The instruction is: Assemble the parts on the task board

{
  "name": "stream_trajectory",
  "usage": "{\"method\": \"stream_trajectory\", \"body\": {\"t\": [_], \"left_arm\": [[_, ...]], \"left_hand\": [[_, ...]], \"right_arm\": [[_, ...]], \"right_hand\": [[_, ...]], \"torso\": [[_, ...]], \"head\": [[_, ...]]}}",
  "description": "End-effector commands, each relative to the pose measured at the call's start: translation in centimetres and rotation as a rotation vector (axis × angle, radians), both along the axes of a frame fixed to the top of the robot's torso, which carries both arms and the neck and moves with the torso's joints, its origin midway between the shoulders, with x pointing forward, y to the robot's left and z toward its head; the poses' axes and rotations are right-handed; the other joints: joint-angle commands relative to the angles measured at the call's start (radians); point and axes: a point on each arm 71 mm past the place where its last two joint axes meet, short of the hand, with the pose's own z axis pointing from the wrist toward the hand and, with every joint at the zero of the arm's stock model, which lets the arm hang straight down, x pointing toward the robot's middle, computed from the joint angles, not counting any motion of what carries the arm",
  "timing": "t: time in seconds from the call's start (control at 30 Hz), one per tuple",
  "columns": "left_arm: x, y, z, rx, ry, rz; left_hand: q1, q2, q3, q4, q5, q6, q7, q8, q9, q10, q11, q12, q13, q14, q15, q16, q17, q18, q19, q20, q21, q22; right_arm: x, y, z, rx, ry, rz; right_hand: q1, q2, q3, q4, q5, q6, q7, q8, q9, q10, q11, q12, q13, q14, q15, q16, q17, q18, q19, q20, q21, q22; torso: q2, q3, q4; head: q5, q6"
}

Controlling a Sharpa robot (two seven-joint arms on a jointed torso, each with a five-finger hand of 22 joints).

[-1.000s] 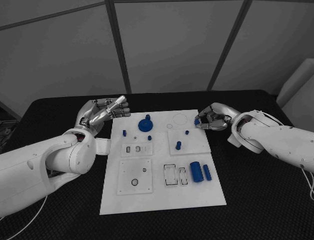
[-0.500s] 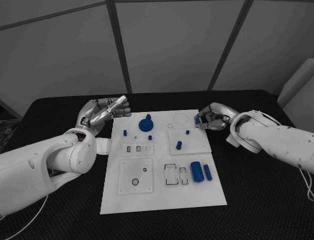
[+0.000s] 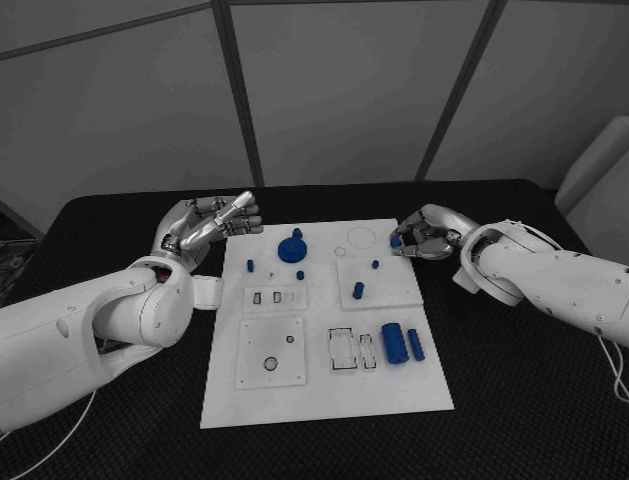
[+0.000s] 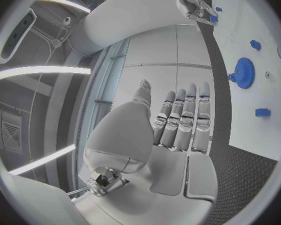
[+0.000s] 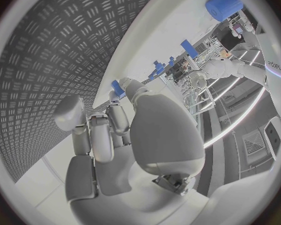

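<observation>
Silver and idle, the left robot hand [image 3: 210, 222] hangs above the black bench [image 3: 98, 225] just off the task board [image 3: 321, 395], fingers straight and apart with nothing in them. On the board stand small blue parts: a short peg [image 3: 249, 266], a toothed gear [image 3: 293, 249] that looks rigid and light, best taken by its rim or raised hub, and a fat cylinder [image 3: 394, 343] lying beside a thinner pin [image 3: 415, 345], smooth enough to roll or slip. At the board's far right corner the right robot hand [image 3: 424, 235] has its fingers curled around a small blue piece [image 3: 396, 242]; it appears to pinch it.
</observation>
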Motion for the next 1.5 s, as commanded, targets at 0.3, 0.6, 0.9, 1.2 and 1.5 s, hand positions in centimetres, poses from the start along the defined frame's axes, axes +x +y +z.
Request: {"method": "stream_trajectory", "body": {"t": [0.3, 0.6, 0.9, 1.2, 1.5], "left_arm": [[0.0, -0.2, 0.1, -0.001, -0.005, -0.017], [0.0, -0.2, 0.1, 0.000, -0.004, -0.017], [0.0, -0.1, 0.0, 0.001, -0.001, -0.016], [0.0, 0.3, 0.0, 0.006, 0.000, -0.005], [0.2, 0.8, -0.1, 0.012, 0.000, 0.009]], "left_hand": [[0.004, 0.008, 0.000, -0.004, -0.003, 0.000, 0.002, -0.005, -0.001, -0.001, 0.001, -0.002, 0.001, -0.002, 0.002, -0.005, 0.002, -0.002, -0.004, 0.001, -0.004, -0.001], [0.004, 0.008, 0.000, -0.004, -0.003, 0.000, 0.002, -0.005, -0.001, -0.001, 0.001, -0.002, 0.001, -0.002, 0.002, -0.005, 0.002, -0.002, -0.004, 0.001, -0.004, -0.001], [0.004, 0.008, 0.000, -0.004, -0.003, 0.000, 0.002, -0.005, -0.001, -0.001, 0.001, -0.002, 0.001, -0.002, 0.002, -0.005, 0.002, -0.002, -0.004, 0.001, -0.004, -0.001], [0.004, 0.009, 0.001, -0.004, -0.003, 0.000, 0.002, -0.005, -0.001, -0.001, 0.001, -0.002, 0.000, -0.001, 0.002, -0.005, 0.002, -0.002, -0.004, 0.001, -0.004, -0.001], [0.004, 0.009, 0.001, -0.004, -0.003, 0.000, 0.002, -0.005, -0.001, -0.001, 0.001, -0.002, 0.000, -0.001, 0.002, -0.005, 0.002, -0.002, -0.004, 0.001, -0.004, -0.001]], "right_arm": [[0.0, 0.1, 0.3, 0.025, -0.025, -0.009], [0.0, 0.0, 0.4, 0.033, -0.035, -0.032], [-0.4, 0.9, 0.8, 0.067, -0.041, -0.041], [-2.0, 3.3, 1.8, 0.083, -0.032, -0.002], [-3.7, 8.3, 2.9, 0.063, -0.062, 0.107]], "right_hand": [[-0.013, 0.019, -0.015, -0.003, -0.063, 0.064, -0.024, 0.046, 0.013, 0.018, -0.020, 0.015, 0.013, 0.092, -0.019, 0.002, 0.214, -0.001, 0.008, -0.015, 0.009, 0.006], [-0.025, 0.023, -0.029, 0.003, -0.081, 0.080, -0.035, 0.063, 0.020, 0.022, -0.028, 0.018, 0.017, 0.092, -0.025, 0.002, 0.214, -0.002, 0.010, -0.021, 0.010, 0.008], [-0.019, 0.031, -0.032, -0.001, -0.074, 0.096, -0.045, 0.078, 0.029, 0.027, -0.037, 0.021, 0.022, 0.093, -0.033, 0.002, 0.215, -0.002, 0.013, -0.027, 0.011, 0.010], [-0.013, 0.035, -0.032, -0.004, -0.073, 0.101, -0.048, 0.083, 0.033, 0.029, -0.040, 0.021, 0.024, 0.094, -0.036, 0.004, 0.219, -0.003, 0.015, -0.030, 0.012, 0.014], [-0.012, 0.036, -0.031, -0.005, -0.071, 0.100, -0.048, 0.084, 0.033, 0.030, -0.041, 0.022, 0.025, 0.094, -0.036, 0.005, 0.221, -0.003, 0.017, -0.031, 0.014, 0.017]], "torso": [[0.001, -0.0003, 0.0003], [0.000, 0.0002, 0.0000], [0.000, 0.0013, -0.0009], [-0.008, -0.0051, -0.0011], [-0.014, -0.0108, 0.0045]], "head": [[0.000, 0.000], [0.000, -0.003], [0.002, -0.003], [0.008, 0.000], [0.023, -0.006]]}}
